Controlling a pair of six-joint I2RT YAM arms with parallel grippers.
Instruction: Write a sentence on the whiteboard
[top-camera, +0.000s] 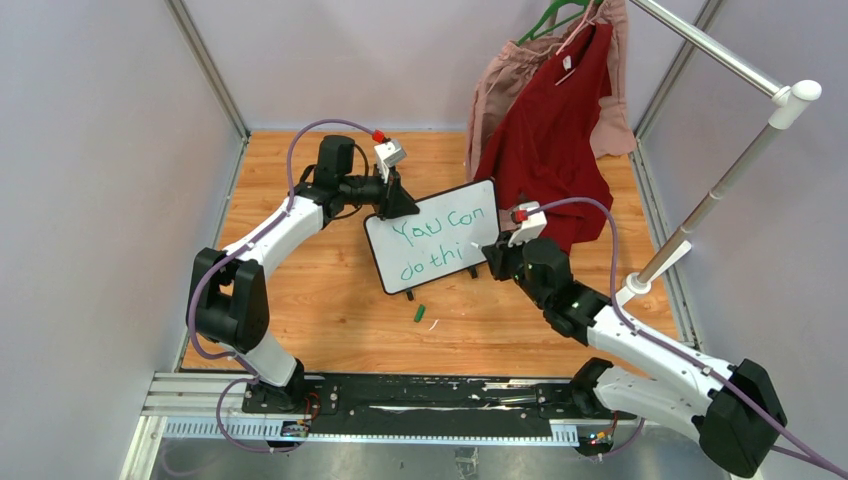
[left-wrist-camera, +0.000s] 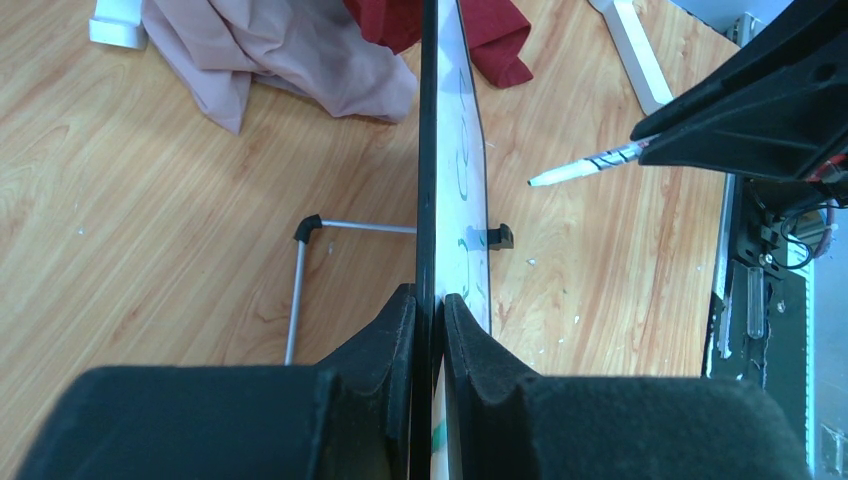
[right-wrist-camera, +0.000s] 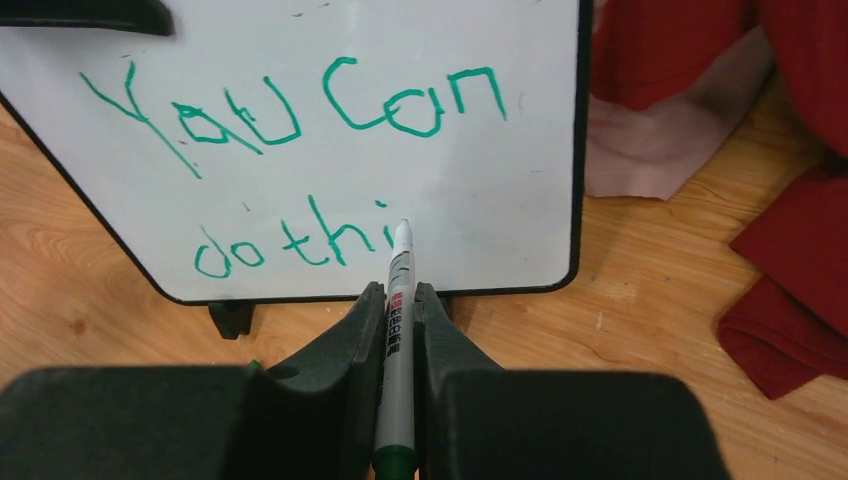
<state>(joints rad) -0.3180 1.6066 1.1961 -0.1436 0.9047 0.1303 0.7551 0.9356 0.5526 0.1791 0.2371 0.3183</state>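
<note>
**A:** Anyone following this one? The whiteboard is standing on its little feet mid-counter, leaning back a bit. The sentence is reading "You can / do thi", so the "s" is missing.

**B:** Yep. The left pincer is pinching the board's frame at the upper left corner, jaws nearly together on it, bracing the thing. The right pincer is squeezing the marker, with the barrel running straight out between its fingers, tip leading.

**A:** Is the tip touching?

**B:** I'm guessing not. In the left wrist view it's hanging just off the white face with a gap showing. In the right wrist view it's sitting just right of the "i" on the lower line.

**A:** So the blank patch for the "s" is lying dead ahead of the tip and a touch to the right?

**B:** That's how I'm reading it. The marker's long axis is pointing into the board, so I'm expecting a short push forward, then the curve. The right arm is the one near that spot. The left is busy holding the opposite corner.
</note>
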